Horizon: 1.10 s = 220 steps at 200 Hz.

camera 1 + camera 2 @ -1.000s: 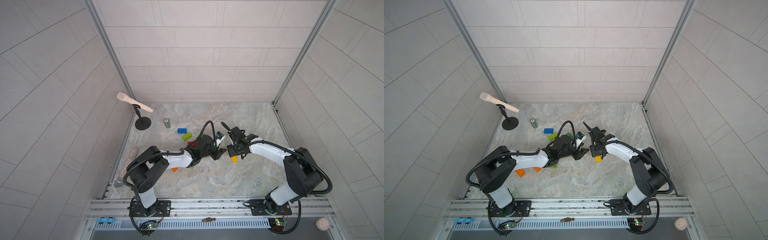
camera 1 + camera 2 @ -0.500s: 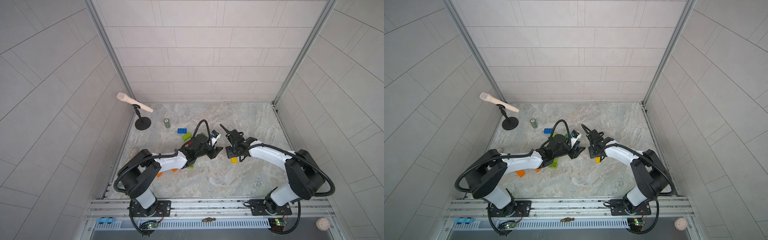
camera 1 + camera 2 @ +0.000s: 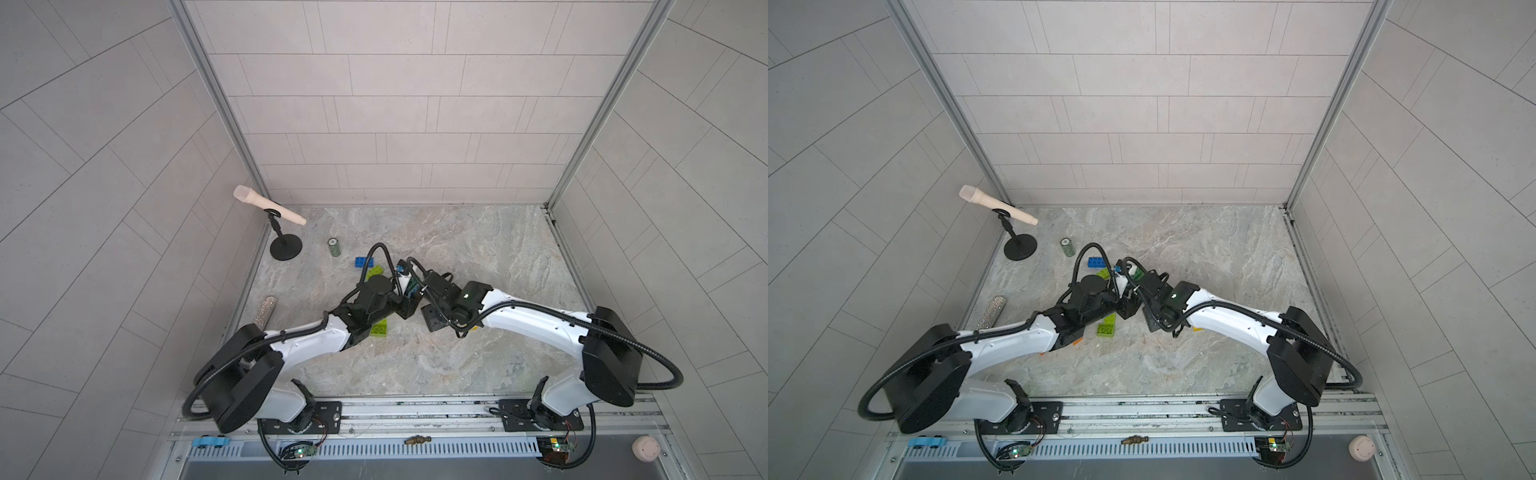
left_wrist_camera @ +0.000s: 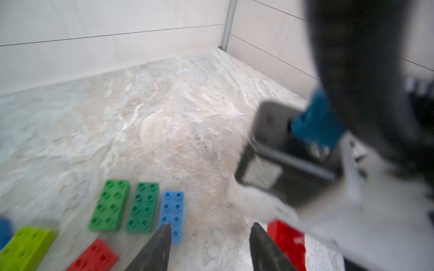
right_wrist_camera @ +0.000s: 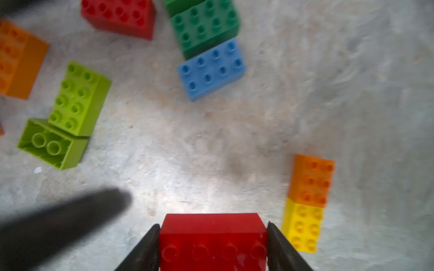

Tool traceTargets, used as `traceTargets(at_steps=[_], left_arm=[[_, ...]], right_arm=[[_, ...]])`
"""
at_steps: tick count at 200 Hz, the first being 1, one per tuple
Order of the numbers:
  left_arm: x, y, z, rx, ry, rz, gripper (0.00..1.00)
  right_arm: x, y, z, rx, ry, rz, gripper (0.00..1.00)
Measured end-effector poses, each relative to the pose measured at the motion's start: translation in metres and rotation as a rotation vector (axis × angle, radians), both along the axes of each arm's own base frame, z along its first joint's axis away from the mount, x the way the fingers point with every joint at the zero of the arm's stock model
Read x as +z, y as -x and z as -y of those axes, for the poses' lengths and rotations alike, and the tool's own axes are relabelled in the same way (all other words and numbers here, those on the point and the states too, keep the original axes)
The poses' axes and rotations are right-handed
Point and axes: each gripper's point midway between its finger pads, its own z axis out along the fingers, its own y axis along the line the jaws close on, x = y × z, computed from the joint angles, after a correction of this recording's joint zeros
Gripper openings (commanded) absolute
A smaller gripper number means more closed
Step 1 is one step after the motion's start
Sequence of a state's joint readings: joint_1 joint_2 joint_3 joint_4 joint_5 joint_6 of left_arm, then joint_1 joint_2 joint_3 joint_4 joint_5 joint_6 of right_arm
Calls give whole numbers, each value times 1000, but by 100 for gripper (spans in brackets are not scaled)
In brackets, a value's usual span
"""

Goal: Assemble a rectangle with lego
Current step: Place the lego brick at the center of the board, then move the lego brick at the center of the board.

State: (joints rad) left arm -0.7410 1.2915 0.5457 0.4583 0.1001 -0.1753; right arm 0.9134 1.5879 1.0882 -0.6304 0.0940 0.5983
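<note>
In the right wrist view my right gripper (image 5: 212, 225) is shut on a red lego brick (image 5: 212, 237), gripped across its short ends above the table. My left gripper (image 4: 210, 225) is open with only bare table between its fingers. In the left wrist view green (image 4: 110, 205), dark green (image 4: 142, 207) and blue (image 4: 172, 214) bricks lie side by side just beyond it. The held red brick (image 4: 287, 241) shows close beside one left finger. In both top views the two arms meet mid-table and hide most of the bricks.
Loose bricks lie around: red (image 5: 119, 16), orange (image 5: 18, 58), two lime (image 5: 77, 98), and orange (image 5: 311, 180) joined end to end with yellow (image 5: 303, 225). At the back left are a blue brick (image 3: 364, 262), a small green cylinder (image 3: 334, 247), a microphone stand (image 3: 284, 249) and a glittery stick (image 3: 264, 311).
Both grippers have shifted left across the table, staying close together. The right one still carries the red brick. The left jaws have narrowed slightly.
</note>
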Motion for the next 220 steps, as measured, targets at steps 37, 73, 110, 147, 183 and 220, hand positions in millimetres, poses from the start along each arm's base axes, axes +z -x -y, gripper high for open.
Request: traceTargets(at_steps=[37, 73, 110, 147, 183, 220], left_arm=[[6, -1, -46, 170, -6, -8, 57], [2, 0, -55, 208, -12, -22, 57], [-5, 1, -55, 211, -20, -42, 57], [-6, 1, -54, 209, -19, -47, 57], [-12, 1, -53, 205, -28, -59, 57], [-13, 1, -53, 202, -30, -62, 57]], right_arm=[[-52, 12, -8, 1, 83, -100, 42], [-56, 18, -6, -32, 73, -156, 75], [-56, 28, 0, -51, 89, -209, 76], [-54, 32, 2, -54, 88, -235, 67], [-53, 31, 3, -50, 90, -243, 68], [-53, 30, 5, -46, 97, -245, 70]])
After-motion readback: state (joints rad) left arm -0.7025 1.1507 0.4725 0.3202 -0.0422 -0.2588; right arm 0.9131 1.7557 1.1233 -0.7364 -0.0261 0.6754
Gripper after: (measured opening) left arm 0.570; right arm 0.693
